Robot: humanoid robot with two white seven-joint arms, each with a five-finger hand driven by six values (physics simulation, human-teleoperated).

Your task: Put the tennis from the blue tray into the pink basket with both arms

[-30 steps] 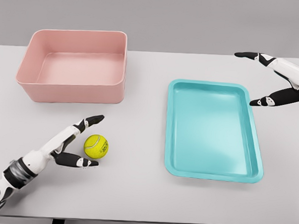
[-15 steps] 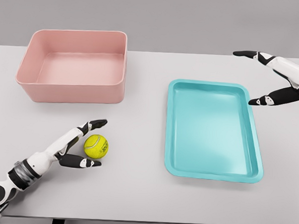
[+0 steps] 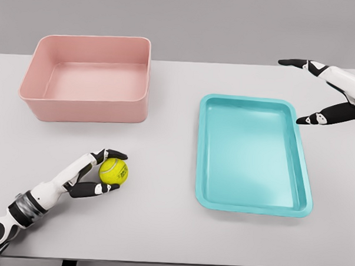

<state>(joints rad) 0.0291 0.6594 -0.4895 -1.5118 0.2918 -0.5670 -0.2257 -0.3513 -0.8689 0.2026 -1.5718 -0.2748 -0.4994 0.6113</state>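
I'm seeing a yellow-green tennis ball [image 3: 113, 171] with a pale curved seam and a small dark marking, lying at the near left. The left hand [image 3: 96, 173] around it is showing white along the back and black on its fingers [image 3: 113, 155], with a grey and black band at the wrist. The basket [image 3: 84, 108] at the far left is showing a soft, even pink, without pattern. The tray [image 3: 251, 210] on the right is looking plain turquoise blue. The right hand [image 3: 329, 92] at the far right is showing white with black fingertips. The table [image 3: 161, 226] is looking pale grey.
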